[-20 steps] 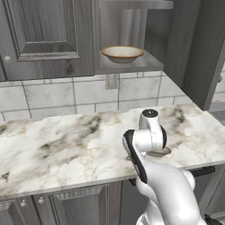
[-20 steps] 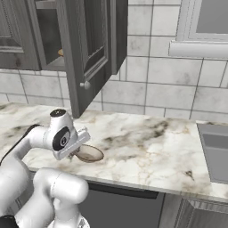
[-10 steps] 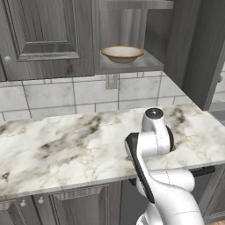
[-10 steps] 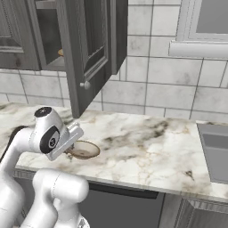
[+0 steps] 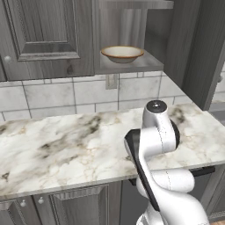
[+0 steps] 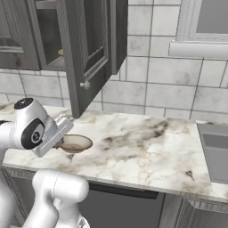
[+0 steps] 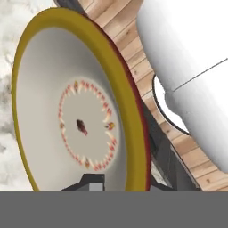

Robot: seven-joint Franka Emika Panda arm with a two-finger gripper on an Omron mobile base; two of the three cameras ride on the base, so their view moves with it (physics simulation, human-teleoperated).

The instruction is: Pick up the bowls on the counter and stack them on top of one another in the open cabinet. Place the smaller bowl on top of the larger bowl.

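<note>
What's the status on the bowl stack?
Tool shut on smaller bowl, low over the counter. Larger bowl already on the open cabinet shelf. Open cabinet door hangs right above the pickup.

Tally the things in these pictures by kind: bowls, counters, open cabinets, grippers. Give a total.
Bowls: 2, the larger bowl on the shelf of the open cabinet, the smaller bowl at the gripper.
Counters: 1, the counter.
Open cabinets: 1, the open cabinet.
Grippers: 1, the gripper, shut on the smaller bowl's rim.
Total: 5
</note>
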